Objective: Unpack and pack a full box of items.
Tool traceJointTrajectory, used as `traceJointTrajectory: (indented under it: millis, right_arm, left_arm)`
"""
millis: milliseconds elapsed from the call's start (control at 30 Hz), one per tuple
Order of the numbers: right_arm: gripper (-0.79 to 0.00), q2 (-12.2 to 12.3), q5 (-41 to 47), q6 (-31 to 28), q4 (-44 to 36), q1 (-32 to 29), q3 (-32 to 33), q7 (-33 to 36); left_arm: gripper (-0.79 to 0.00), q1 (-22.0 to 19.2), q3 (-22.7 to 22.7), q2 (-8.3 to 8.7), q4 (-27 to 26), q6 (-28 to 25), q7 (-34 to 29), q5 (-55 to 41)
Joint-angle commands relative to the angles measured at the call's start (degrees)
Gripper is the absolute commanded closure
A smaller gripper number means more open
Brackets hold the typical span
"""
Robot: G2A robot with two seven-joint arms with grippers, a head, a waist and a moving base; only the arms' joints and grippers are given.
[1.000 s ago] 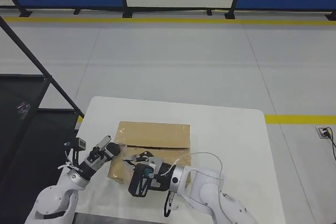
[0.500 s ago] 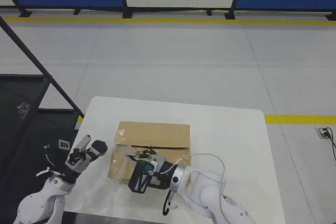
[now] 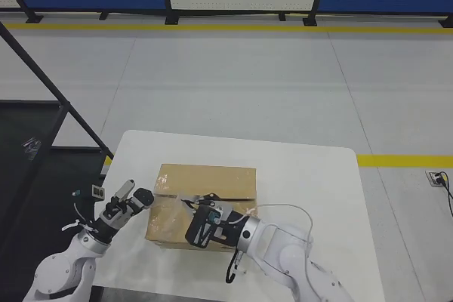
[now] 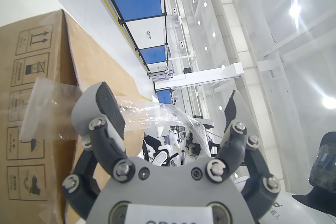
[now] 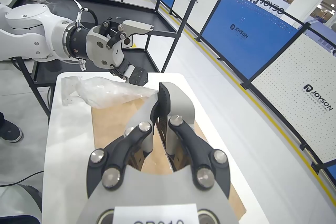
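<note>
White counter (image 3: pixel 309 174) with cardboard box (image 3: pixel 208 181) beneath the right pincer (image 5: pixel 160 104), which pinches a clear bag (image 5: pixel 105 93); left pincer (image 4: pixel 168 101) spread just beyond. Unpacking seemingly just begun; repacking remains.

Grey floor (image 3: pixel 234 83), yellow line (image 3: pixel 411 160), blue panels (image 5: pixel 246 33).

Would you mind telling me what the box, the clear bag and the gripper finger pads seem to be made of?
Box: brown cardboard, matte; plain fibre-brown faces with printed handling symbols.
Bag: thin clear plastic film, glossy; it crumples, glints and shows what lies behind it.
Finger pads: probably black rubber, matte; fine ribbed texture, though the look leaves it open.
</note>
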Motion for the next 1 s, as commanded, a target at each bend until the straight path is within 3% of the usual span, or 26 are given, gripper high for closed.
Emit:
traceJointTrajectory:
  millis: [0,367,967]
  right_arm:
    - [0.0,0.0,0.3,0.4,0.3,0.0,0.4,0.3]
    - [0.0,0.3,0.7,1.8,0.8,-1.4,1.8,0.8]
    - [0.0,0.4,-2.4,6.0,2.4,-2.8,1.8,-0.1]
  left_arm:
    - [-0.785,-0.7,0.8,-0.05,0.7,0.3,0.3,0.5]
    - [-0.785,-3.8,3.6,-0.28,3.3,1.2,1.9,1.7]
    - [-0.785,-5.4,6.0,-0.44,4.5,1.8,3.9,3.9]
